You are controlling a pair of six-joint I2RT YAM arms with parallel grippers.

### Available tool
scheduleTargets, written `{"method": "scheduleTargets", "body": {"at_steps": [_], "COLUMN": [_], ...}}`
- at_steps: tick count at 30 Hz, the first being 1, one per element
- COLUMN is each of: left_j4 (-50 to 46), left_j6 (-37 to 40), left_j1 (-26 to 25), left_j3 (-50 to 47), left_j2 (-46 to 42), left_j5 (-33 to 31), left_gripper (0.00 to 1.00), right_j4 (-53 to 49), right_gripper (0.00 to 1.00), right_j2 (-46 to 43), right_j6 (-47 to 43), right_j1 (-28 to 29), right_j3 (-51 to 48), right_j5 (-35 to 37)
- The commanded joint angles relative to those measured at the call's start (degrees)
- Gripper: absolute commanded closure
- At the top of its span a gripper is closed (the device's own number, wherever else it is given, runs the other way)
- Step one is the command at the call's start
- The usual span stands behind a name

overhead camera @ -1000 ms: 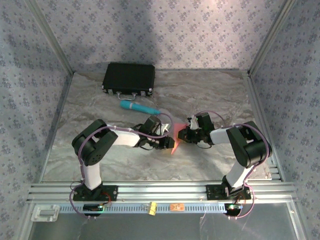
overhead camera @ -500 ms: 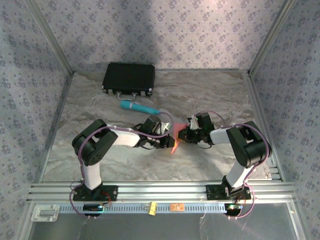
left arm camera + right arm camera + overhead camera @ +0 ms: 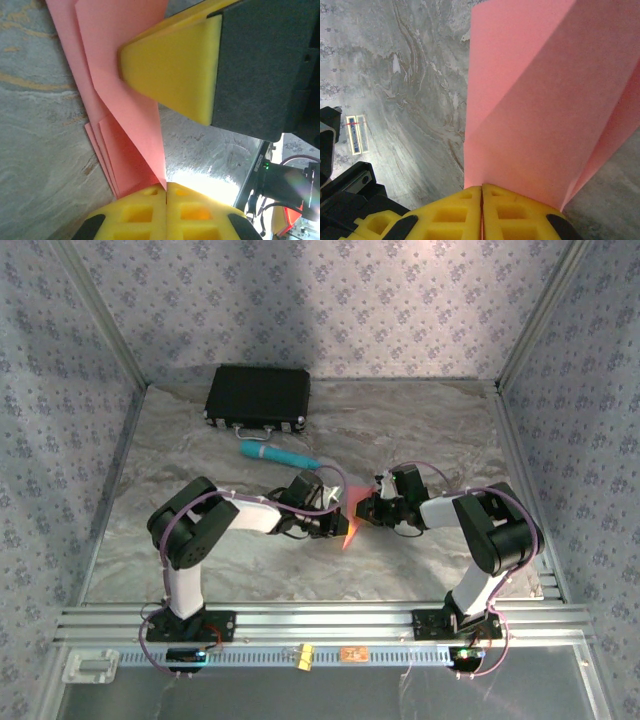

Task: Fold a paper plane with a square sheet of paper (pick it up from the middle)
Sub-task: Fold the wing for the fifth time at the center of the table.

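Observation:
The square sheet of paper (image 3: 350, 520) is a creased, pointed salmon-pink shape held off the table between both arms at mid-table. In the left wrist view its folded layers (image 3: 125, 105) run into my left gripper (image 3: 166, 187), whose yellow pads are pressed together on one corner. The right gripper's yellow finger (image 3: 172, 70) lies against the paper above. In the right wrist view a broad pink panel with a diagonal crease (image 3: 535, 100) rises from my right gripper (image 3: 482, 189), shut on its edge. From above, the left gripper (image 3: 336, 524) and right gripper (image 3: 362, 508) nearly touch.
A black case (image 3: 258, 397) lies at the back left, with a teal cylinder (image 3: 281, 455) in front of it, just behind my left arm. Patterned walls close in both sides and the back. An aluminium rail (image 3: 320, 620) runs along the near edge.
My left gripper's jaws have closed onto the paper's corner. Both arms and the paper have stayed almost in place.

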Motion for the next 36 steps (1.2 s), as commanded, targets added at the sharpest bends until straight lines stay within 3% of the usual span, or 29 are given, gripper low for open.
{"method": "scheduleTargets", "body": {"at_steps": [1,10,21,28,31,36], "left_j4": [2.1,-0.9,-4.6,-6.4,-6.1,-5.6], "left_j6": [-0.8,0.4,2.0,3.1,2.9,2.7], "left_j1": [0.1,-0.5,-0.7,-1.1,-1.1,-1.4], "left_j3": [0.4,0.0,-0.7,-0.9,-1.8,-2.8], "left_j2": [1.8,4.1,2.8,2.3,2.0,0.9], "left_j5": [3.3,5.1,4.5,4.0,4.0,4.6], "left_gripper": [0.99,0.98,0.85,0.97,0.98,0.88], "right_j4": [-3.5,-4.5,-5.0,-5.3,-5.3,-5.5], "right_gripper": [0.90,0.90,0.90,0.90,0.90,0.90], "right_j2": [2.9,3.1,2.9,2.9,2.8,2.9], "right_j6": [-0.4,-0.7,-0.9,-1.0,-1.0,-1.1], "right_j1": [0.3,0.3,0.4,0.4,0.4,0.4], "right_j3": [-1.0,-1.0,-0.8,-0.8,-0.8,-0.7], "right_j5": [5.9,6.5,6.9,6.9,7.1,7.2]}}
